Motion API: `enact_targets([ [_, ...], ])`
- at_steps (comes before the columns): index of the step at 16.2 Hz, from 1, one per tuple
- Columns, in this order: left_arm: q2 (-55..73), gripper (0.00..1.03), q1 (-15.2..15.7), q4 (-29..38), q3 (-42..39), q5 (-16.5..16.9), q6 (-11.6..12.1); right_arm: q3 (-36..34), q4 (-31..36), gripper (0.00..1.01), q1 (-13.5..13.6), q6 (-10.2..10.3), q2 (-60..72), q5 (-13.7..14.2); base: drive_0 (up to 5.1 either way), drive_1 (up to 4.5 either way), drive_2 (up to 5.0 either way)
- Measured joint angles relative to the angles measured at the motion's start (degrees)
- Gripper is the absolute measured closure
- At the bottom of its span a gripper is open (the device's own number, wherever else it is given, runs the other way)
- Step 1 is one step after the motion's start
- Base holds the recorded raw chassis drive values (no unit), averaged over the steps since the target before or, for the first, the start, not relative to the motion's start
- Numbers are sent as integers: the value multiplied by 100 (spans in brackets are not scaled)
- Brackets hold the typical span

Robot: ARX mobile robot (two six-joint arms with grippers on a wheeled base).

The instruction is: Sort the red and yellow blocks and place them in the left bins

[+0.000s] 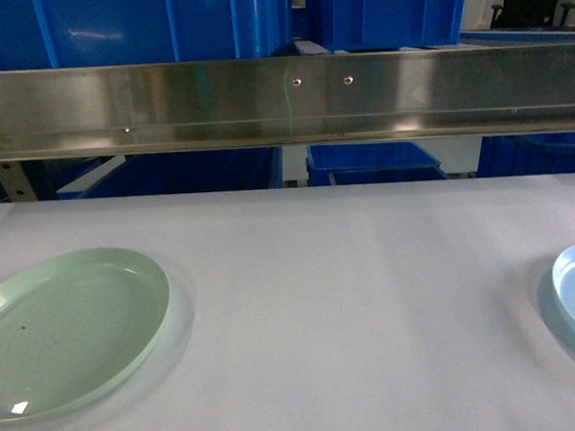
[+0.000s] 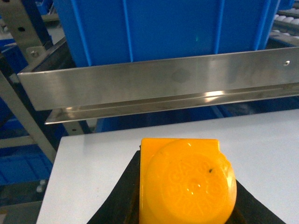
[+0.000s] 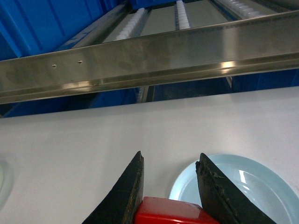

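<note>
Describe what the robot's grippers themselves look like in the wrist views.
Only the fingers show. The right gripper has two black, tapered, wedge-shaped fingers with a rough, slightly worn edge. Of the left gripper, just flat black finger surfaces are visible. No cables, markings or arm links appear in any view.

Neither arm shows in the head view. In the left wrist view, the left gripper [image 2: 187, 205] sits at the bottom centre of the frame, its dark fingers [image 2: 119, 196] closed around a yellow block [image 2: 187, 182]. In the right wrist view, the right gripper [image 3: 170, 186] at bottom centre clamps a red block [image 3: 170, 215] between its black fingers [image 3: 125, 193].
</note>
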Motion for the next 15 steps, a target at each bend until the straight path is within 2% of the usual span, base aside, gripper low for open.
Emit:
enact_targets([
  [7,0,76,20,0,2,-20,-2,4,-9,73,9,0,0,-20,-484,260,260],
  [15,0,76,28,13,4,-35,-2,11,-7,73,11,0,-9,-22,-475,162,332],
])
